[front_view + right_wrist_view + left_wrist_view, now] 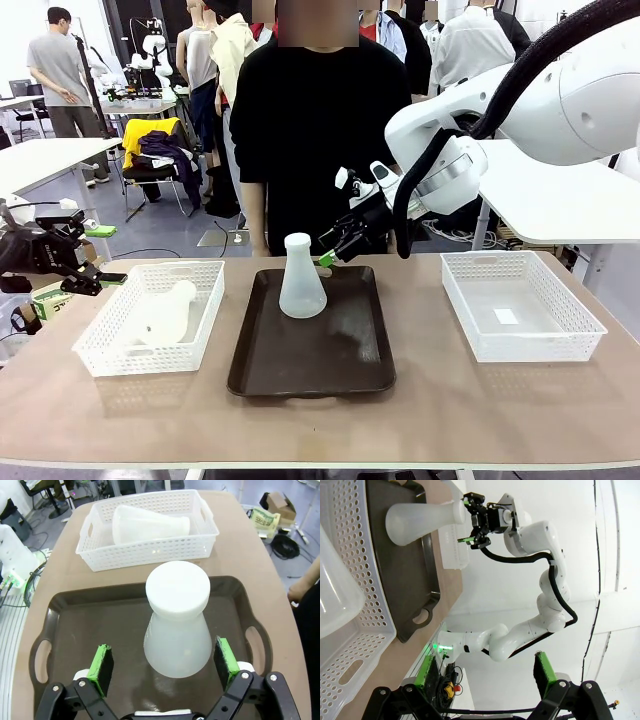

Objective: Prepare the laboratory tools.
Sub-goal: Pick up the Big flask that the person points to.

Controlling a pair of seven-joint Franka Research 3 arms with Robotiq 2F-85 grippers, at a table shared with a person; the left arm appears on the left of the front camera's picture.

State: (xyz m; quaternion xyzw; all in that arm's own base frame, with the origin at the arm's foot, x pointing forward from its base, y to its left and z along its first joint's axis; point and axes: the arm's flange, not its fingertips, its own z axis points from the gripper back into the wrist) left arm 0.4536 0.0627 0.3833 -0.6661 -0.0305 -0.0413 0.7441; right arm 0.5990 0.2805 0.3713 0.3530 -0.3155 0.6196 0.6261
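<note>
Right wrist view: the upright flask (177, 625) stands on its wide base on the dark tray (100, 615), mouth up. It sits between the green pads (101, 667) of the right hand (164, 662), whose fingers are spread wide. A gap shows on each side, so the hand is released and grasps nothing. In the front view this upright flask (302, 278) stands in the far half of the tray (310, 365). The right hand (335, 250) hangs just behind the flask's neck, angled down toward it. The left wrist view shows the same: the right hand (470, 522) is parted just off the mouth of the upright flask (415, 522), and I cannot see contact. The lying flask (168, 312) rests on its side inside the left basket (105, 355), which stands just left of the tray on the desk (450, 410). The right basket (520, 345) stands apart on the tray's other side, with a small white slip (506, 316) on its floor. The left hand (105, 256) hovers off the desk's left edge, near the left basket's far corner, fingers apart and released. A person in black (310, 120) stands at the far side behind the tray.
</note>
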